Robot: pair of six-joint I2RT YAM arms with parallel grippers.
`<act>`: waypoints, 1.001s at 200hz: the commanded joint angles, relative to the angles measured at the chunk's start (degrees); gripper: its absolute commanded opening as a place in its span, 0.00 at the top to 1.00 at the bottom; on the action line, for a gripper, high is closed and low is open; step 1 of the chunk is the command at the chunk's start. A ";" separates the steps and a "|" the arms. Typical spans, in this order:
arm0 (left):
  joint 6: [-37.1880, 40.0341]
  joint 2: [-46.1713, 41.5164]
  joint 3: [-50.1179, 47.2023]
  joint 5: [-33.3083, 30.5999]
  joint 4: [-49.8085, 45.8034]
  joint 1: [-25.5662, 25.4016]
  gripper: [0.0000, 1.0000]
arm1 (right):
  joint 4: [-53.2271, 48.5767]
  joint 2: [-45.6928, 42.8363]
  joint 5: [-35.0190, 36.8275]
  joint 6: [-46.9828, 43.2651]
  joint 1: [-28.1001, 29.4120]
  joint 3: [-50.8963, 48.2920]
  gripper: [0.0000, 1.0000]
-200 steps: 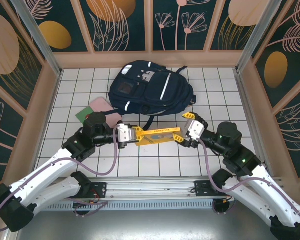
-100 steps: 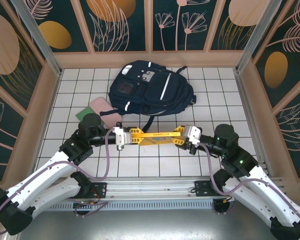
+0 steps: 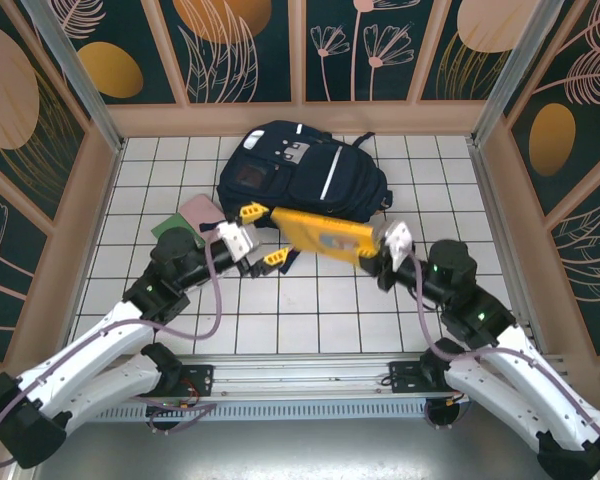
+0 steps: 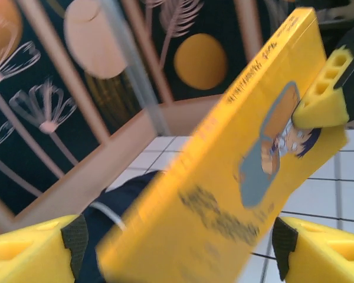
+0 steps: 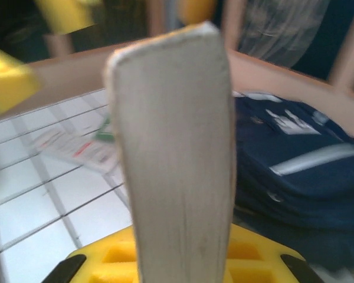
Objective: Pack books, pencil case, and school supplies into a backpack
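The navy backpack (image 3: 300, 175) lies at the back of the tiled table. An orange-yellow book (image 3: 325, 232) with a cartoon figure hangs tilted just in front of it, and my right gripper (image 3: 373, 251) is shut on its right end. In the right wrist view the book's page edge (image 5: 177, 141) rises from my yellow finger (image 5: 248, 262), with the backpack (image 5: 295, 165) behind it. My left gripper (image 3: 264, 236) stands open at the book's left end, apart from it. In the left wrist view the book (image 4: 236, 183) floats between my wide fingers (image 4: 29, 253).
A pink flat thing (image 3: 200, 210), perhaps the pencil case, and a small green book (image 3: 165, 228) lie left of the backpack. A whitish printed packet (image 5: 76, 147) lies on the tiles nearby. Wooden walls (image 3: 80, 220) close in the table on three sides.
My left gripper has opened and let go of the book. My right gripper has shut on its other end and turned it toward the backpack.
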 commanded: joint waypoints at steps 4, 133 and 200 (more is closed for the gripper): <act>-14.39 8.56 8.59 -11.81 -1.00 1.55 0.16 | -4.60 9.77 19.86 21.45 -5.32 13.38 1.00; -61.54 76.83 72.61 12.17 -22.39 9.98 0.26 | -6.16 12.09 20.62 44.60 -22.08 7.63 1.00; -71.94 89.40 78.99 18.65 -13.42 10.63 0.29 | -1.86 9.04 17.89 45.26 -22.10 -0.21 1.00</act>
